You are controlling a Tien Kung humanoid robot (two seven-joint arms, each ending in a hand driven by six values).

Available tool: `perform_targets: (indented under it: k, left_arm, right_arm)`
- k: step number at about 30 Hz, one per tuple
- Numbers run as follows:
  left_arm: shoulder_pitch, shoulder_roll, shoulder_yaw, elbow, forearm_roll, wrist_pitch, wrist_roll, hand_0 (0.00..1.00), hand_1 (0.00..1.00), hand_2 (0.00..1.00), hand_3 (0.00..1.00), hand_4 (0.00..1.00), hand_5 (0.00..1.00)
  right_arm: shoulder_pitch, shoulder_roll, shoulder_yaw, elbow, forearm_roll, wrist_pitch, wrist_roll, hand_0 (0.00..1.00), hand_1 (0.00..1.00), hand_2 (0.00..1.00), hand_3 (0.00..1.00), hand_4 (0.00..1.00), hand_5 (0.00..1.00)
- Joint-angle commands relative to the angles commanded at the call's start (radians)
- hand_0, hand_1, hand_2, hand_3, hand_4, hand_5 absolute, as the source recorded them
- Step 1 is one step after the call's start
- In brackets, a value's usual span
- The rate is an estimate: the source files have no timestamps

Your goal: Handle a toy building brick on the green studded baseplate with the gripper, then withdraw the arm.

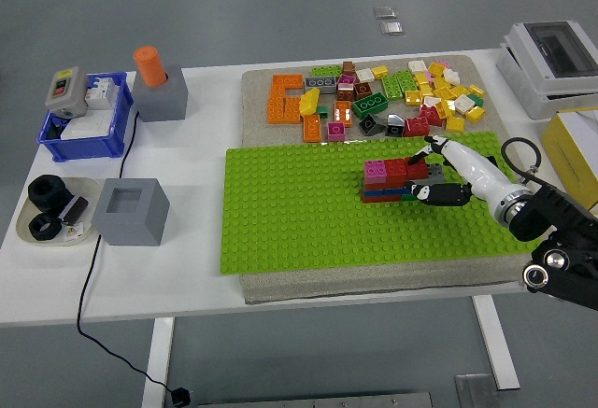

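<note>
— What is laid on the white table (206, 161)?

— 1 green studded baseplate (308, 221) is seen, with 1 stacked block of bricks (391, 179) right of its middle: pink and red on top, dark red, blue and green below. Loose bricks (374, 95) behind are too many to be counted.

— And the hands?

— 1 right hand (428, 173) is seen, fingers spread around the block's right end. Contact cannot be made out.
</note>
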Motion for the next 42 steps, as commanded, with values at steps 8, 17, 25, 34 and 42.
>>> perform_targets:
  k: [8,17,25,34,42]
  left_arm:
    - [-0.001,0.000,0.003,0.000,-0.004,0.001,-0.004,0.769,0.713,0.678,0.777,0.799,0.542]
    - [-0.001,0.000,0.008,0.001,-0.009,0.001,-0.008,0.768,0.711,0.677,0.776,0.798,0.546]
    - [-0.001,0.000,0.012,0.001,-0.013,0.001,-0.009,0.767,0.712,0.676,0.776,0.797,0.546]
    - [0.000,-0.001,0.011,0.001,-0.013,0.001,-0.009,0.767,0.711,0.675,0.774,0.795,0.546]
    - [0.002,0.000,0.005,0.000,-0.008,0.001,-0.006,0.767,0.711,0.676,0.773,0.795,0.545]
  right_arm:
    - [-0.002,0.009,-0.001,-0.013,0.013,0.000,0.012,0.830,0.976,0.983,0.640,0.670,0.346]
    - [-0.001,0.013,-0.007,-0.023,0.017,0.002,0.015,0.829,0.975,0.984,0.640,0.663,0.356]
    - [-0.002,0.014,-0.010,-0.030,0.018,0.003,0.016,0.827,0.975,0.980,0.638,0.661,0.362]
    - [-0.004,0.001,0.011,-0.012,0.016,-0.004,0.024,0.827,0.974,0.976,0.627,0.670,0.379]
    - [-0.013,-0.033,0.056,0.030,0.025,-0.007,0.026,0.827,0.972,0.977,0.638,0.678,0.361]
